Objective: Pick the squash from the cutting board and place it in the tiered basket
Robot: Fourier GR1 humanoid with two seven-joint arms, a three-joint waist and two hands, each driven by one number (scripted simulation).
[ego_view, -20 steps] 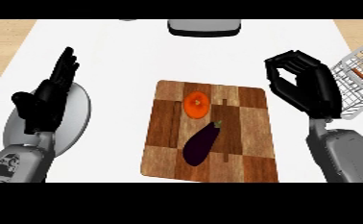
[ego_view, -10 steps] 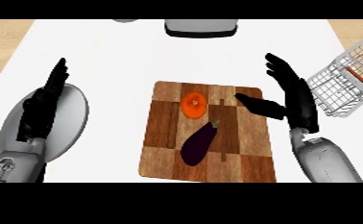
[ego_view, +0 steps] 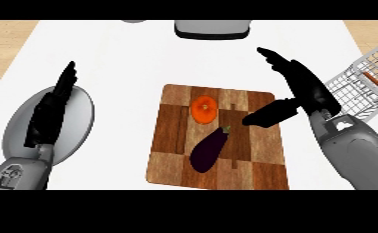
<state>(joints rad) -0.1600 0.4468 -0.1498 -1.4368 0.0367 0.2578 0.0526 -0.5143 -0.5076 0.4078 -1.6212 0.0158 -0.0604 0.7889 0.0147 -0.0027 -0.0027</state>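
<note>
Squash (ego_view: 204, 109) lay untouched on the cutting board (ego_view: 258, 169), beside an eggplant (ego_view: 207, 149). Right hand (ego_view: 303, 86) was held open, fingers (ego_view: 275, 58) spread; a grasp clear of the eggplant was judged best.

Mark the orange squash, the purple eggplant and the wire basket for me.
round orange squash (ego_view: 204, 109), head view, its top centre
dark purple eggplant (ego_view: 207, 149), head view, mid body
white wire tiered basket (ego_view: 351, 84), head view, its mesh wall
</note>
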